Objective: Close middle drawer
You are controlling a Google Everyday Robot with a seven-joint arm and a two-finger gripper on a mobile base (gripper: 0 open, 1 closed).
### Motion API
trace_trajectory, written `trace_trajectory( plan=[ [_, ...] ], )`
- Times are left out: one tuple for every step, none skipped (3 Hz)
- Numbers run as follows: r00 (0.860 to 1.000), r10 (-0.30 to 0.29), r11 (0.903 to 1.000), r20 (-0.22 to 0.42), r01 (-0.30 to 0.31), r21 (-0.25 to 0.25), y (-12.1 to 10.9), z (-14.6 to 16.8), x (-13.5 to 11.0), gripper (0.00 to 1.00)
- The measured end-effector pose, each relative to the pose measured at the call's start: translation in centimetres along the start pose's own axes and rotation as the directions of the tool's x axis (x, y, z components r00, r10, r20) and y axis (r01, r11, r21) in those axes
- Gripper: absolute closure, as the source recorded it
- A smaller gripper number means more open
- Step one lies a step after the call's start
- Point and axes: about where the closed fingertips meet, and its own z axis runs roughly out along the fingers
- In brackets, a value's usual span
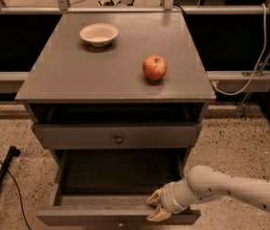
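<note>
A grey cabinet top (77, 75) carries a pale bowl (99, 34) at the far left and a red apple (154, 67) nearer and to the right, well apart from each other. Under the top sits the upper drawer (77, 137) with its round knob (119, 139), a dark gap showing above its front.

The middle drawer (118, 178) is below it, pulled far out toward the near side, and its deep box shows only bare grey bottom. A white arm (230, 190) reaches in from the right, low over the drawer's near right corner. The gripper (156, 206) is at the top edge of the drawer front, right of centre. Its fingers (153, 198) are spread apart, one on the inner side of the front panel and one on the outer face; whether they touch the wood cannot be told.

On the speckled floor (240, 143) to the left lies a black stand (1, 181), and a white cable (262, 51) hangs at the far right, both clear of the drawer.

The drawer's front runs left to right and lies at the near edge of view, and its sides run near to far, in line with the cabinet opening behind it.
</note>
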Motion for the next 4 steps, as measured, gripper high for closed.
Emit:
trace_trajectory(
  plan=[
    [1.000, 0.000, 1.0000, 0.001, 0.000, -0.001, 0.04, 0.04, -0.04, 0.92],
    [1.000, -0.001, 1.0000, 0.000, 0.001, -0.004, -0.04, 0.05, -0.14, 1.00],
    [1.000, -0.003, 1.0000, -0.001, 0.003, -0.009, -0.20, 0.19, -0.26, 1.00],
    [1.000, -0.003, 1.0000, -0.001, 0.003, -0.009, -0.21, 0.19, -0.27, 1.00]
  ],
)
